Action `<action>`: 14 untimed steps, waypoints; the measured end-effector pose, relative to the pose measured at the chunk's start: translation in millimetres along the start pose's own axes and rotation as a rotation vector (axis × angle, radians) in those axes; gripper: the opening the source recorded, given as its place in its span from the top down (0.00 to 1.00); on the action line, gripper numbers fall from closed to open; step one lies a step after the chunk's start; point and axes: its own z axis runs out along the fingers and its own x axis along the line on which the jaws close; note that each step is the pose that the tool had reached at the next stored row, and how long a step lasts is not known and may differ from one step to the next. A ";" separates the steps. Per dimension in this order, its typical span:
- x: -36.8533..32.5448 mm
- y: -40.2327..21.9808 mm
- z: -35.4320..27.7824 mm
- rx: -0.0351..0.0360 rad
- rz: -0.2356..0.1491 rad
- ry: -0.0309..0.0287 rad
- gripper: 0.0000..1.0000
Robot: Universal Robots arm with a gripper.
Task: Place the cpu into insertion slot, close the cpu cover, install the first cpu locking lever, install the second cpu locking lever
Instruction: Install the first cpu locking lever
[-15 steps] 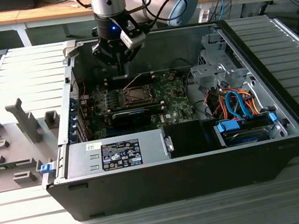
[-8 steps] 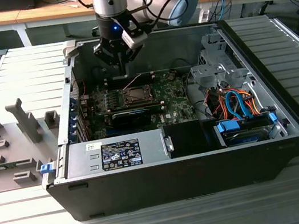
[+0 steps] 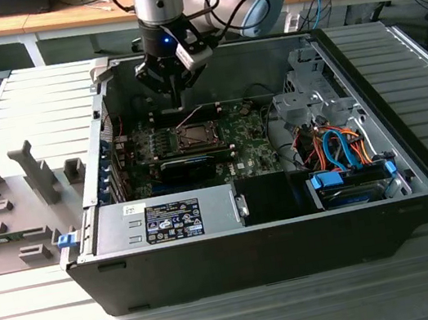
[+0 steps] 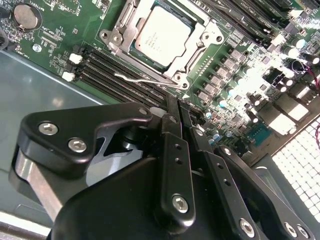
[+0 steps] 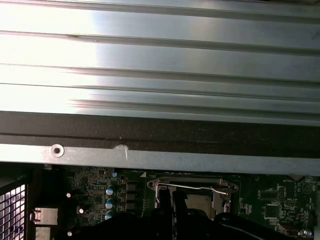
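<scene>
Your end effector (image 4: pixel 175 107), narrow and empty, hovers just above the lever (image 4: pixel 145 80) beside the cover (image 4: pixel 200 52), shut over the cpu (image 4: pixel 162 35): likely the first-lever step, needing a careful hooking push.

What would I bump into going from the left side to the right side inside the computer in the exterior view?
Silver power supply box with a label → green motherboard → orange and blue cables.
</scene>
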 end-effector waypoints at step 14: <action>-3.6 -0.2 1.4 0.0000 0.001 0.0000 0.84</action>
